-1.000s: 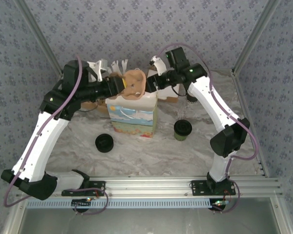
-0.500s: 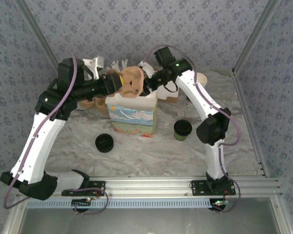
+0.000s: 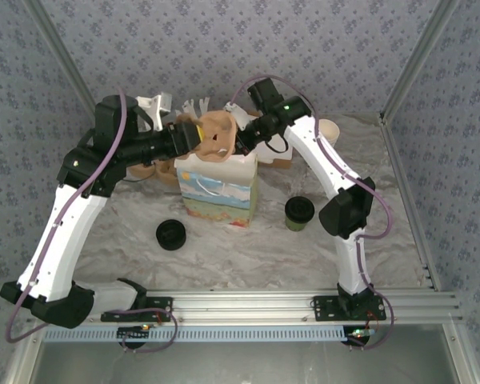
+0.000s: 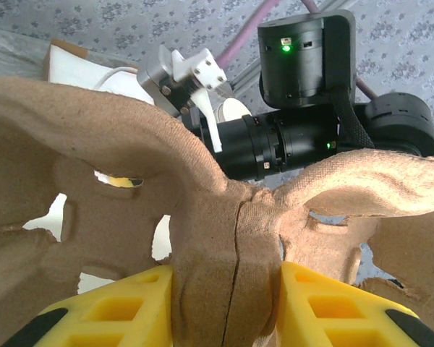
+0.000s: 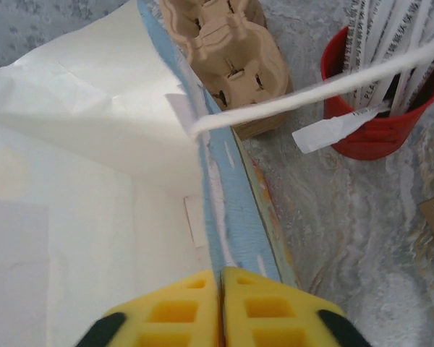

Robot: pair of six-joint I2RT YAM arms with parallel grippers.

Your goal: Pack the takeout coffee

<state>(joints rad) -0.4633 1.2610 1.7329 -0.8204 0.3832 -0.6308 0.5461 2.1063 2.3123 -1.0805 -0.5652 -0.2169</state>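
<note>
With the right gripper (image 5: 220,307) pinched shut on the rim of the paper bag (image 5: 87,188) and the left gripper (image 4: 224,307) clamping the pulp cup carrier (image 4: 123,166) above it, the mouth needed pulling wide for a level drop; the takeout coffee (image 3: 299,213) stood on the table (image 3: 248,250) beside the bag.

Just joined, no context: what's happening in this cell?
The left gripper holds a pulp cup carrier above the paper bag, while the right gripper pinches the bag's rim. The takeout coffee stands on the table beside the bag, on the right arm's side, not yet packed.
</note>
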